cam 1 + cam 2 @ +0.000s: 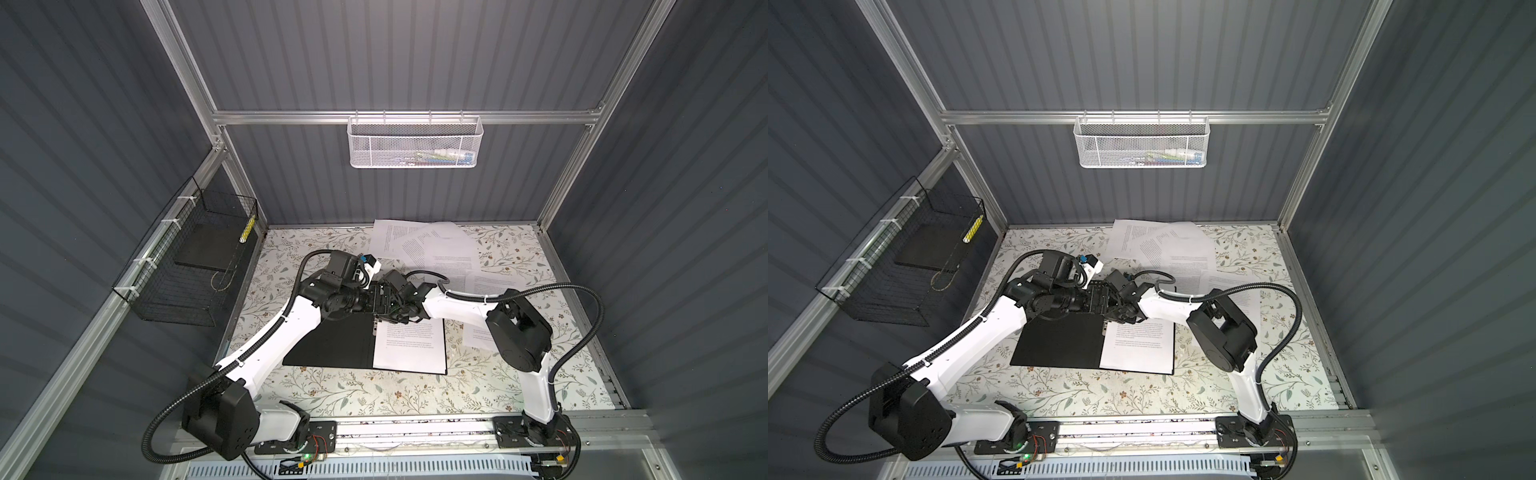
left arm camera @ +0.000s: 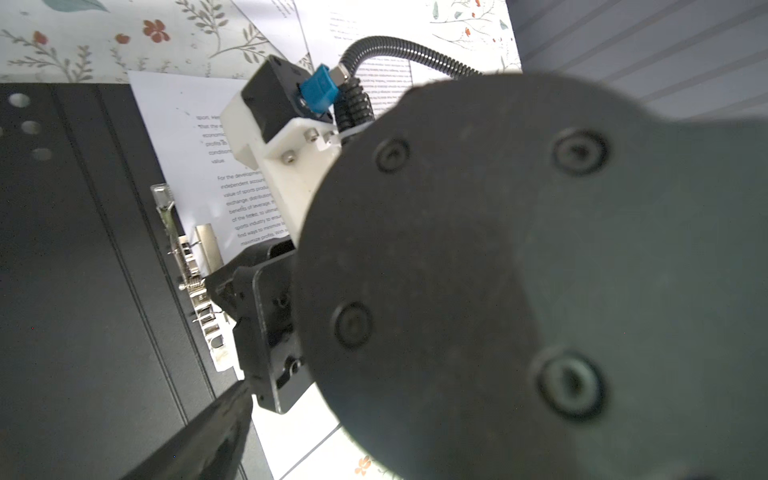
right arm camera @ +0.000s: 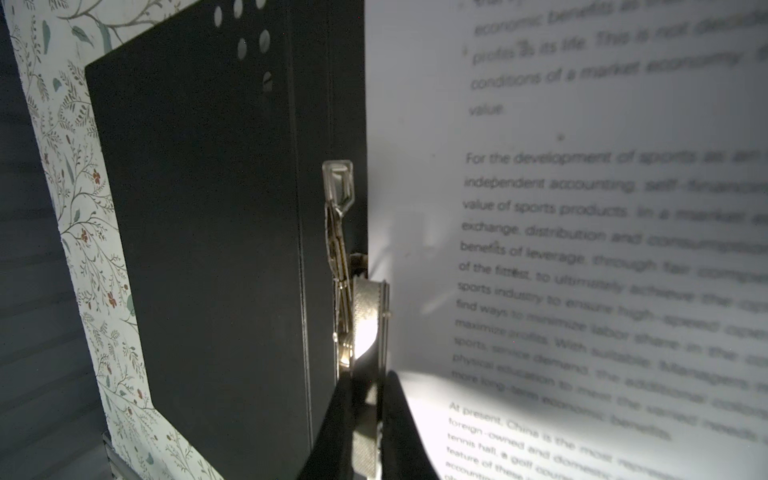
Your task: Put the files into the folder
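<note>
1. The floral table (image 1: pixel 374 395) carries the folder (image 1: pixel 328 345) near its middle. The folder lies open with its black inside up, and one printed sheet (image 1: pixel 409 349) rests on its right half.
2. Along the spine, at the sheet's left edge, sits the metal clip (image 3: pixel 340 257). The right end effector (image 3: pixel 365 386) is closed on a metal flap of this clip, with a dark finger on either side.
3. The left end effector (image 1: pixel 379 308) hangs over the far end of the spine, just beside the right one. It is fully open. The right arm's round black joint (image 2: pixel 498 270) fills most of the left wrist view, and only one dark finger (image 2: pixel 208 436) shows.
4. In both top views the two arms cross above the folder's far edge and hide it.
5. Right of the folder, a loose page (image 1: pixel 478 338) lies partly under the right arm.
6. Farther off, the files (image 1: pixel 432 249) overlap in a fan from the table's far edge towards the right.
7. A black wire basket (image 1: pixel 195 266) hangs on the left wall, and a white mesh basket (image 1: pixel 415 143) hangs on the far wall.
</note>
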You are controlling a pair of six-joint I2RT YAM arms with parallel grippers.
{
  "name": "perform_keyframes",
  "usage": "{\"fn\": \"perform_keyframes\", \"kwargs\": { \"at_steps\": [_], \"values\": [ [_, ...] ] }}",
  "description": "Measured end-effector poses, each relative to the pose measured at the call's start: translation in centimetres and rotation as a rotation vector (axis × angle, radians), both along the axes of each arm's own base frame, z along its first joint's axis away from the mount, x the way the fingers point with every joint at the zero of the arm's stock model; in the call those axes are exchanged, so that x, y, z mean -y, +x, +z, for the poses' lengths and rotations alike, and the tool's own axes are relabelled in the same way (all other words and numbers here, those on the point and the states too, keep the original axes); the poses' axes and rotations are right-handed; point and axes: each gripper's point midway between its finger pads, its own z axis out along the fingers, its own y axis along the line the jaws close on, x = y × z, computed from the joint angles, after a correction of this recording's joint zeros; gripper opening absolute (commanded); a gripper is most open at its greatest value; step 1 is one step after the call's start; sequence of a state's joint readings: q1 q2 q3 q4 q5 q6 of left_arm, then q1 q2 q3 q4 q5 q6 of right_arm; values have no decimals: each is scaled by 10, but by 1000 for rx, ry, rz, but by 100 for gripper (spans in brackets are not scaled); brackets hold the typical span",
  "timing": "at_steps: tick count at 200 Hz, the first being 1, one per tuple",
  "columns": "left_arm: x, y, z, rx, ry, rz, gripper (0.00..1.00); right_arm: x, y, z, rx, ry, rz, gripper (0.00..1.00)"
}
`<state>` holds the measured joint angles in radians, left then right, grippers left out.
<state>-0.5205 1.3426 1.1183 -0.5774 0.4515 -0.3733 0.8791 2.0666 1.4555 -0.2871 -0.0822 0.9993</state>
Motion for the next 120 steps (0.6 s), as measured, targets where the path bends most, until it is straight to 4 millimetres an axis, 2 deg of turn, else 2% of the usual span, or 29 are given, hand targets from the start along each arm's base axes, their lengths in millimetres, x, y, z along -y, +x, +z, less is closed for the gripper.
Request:
{"fn": "perform_keyframes", "kwargs": {
  "at_steps": [81,120],
  "values": [
    [-6,-1,-2,-5,18,17,100,-6,1,-4,-6,-2,-4,47],
    [-7,-4,2,-6,-6,15,100,-11,1,1,17,12,11,55]
  ]
}}
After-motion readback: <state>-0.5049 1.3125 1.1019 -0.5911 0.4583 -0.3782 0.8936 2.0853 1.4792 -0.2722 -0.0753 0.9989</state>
